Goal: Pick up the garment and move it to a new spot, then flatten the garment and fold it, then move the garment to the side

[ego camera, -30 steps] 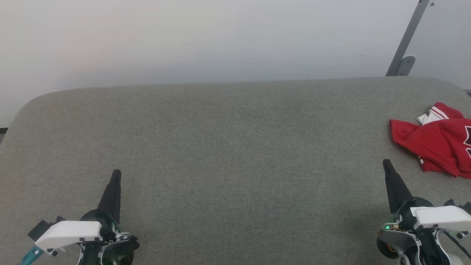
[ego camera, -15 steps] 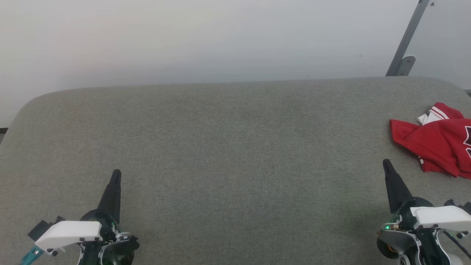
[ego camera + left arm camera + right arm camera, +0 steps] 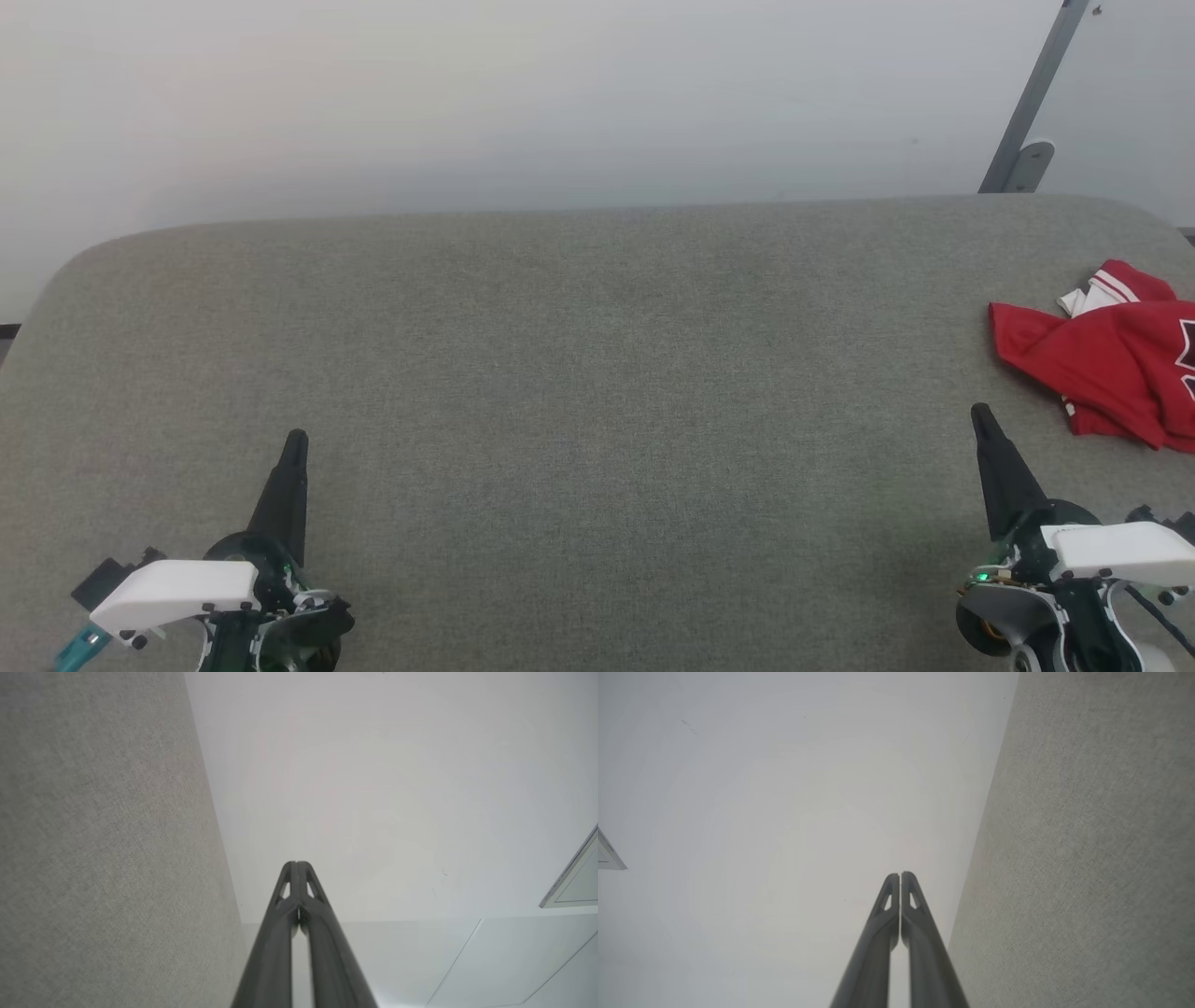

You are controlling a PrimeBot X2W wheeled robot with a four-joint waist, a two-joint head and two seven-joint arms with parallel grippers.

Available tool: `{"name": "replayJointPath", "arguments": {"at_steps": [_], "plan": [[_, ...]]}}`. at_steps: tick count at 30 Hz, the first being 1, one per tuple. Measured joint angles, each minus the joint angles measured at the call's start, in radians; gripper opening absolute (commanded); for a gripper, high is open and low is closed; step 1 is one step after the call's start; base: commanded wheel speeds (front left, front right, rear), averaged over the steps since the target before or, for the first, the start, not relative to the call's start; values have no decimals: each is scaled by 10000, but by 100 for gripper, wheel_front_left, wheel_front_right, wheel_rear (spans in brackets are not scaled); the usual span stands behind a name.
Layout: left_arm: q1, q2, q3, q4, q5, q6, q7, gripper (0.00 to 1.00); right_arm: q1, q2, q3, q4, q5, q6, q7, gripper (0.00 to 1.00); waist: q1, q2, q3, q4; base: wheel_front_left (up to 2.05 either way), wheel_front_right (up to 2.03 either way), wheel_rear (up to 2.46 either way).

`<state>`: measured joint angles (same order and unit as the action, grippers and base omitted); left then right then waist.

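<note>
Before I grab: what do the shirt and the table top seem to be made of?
The shirt: thin, soft cloth, probably a synthetic jersey knit; matte red with white striped trim, crumpled in loose folds. The table top: covered in grey woven or felt-like fabric, matte, with a fine speckled grain; what lies under it cannot be told.

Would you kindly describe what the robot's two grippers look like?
Both the left gripper and right gripper have long, tapering black jaws with triangular cut-outs near the tips, round black bases, green lights and white covers. The left one has a teal part.
</note>
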<state>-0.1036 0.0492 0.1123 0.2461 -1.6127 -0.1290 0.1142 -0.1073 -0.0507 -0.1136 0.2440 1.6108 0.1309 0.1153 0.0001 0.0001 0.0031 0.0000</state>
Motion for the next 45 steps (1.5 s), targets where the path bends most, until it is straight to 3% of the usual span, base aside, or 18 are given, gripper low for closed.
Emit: {"name": "replayJointPath", "arguments": {"at_steps": [45], "plan": [[0, -10, 10, 0, 0, 0, 2, 0, 0, 0, 0, 0, 0, 0, 0, 0, 0, 0, 0, 0, 0, 0, 0]]}}
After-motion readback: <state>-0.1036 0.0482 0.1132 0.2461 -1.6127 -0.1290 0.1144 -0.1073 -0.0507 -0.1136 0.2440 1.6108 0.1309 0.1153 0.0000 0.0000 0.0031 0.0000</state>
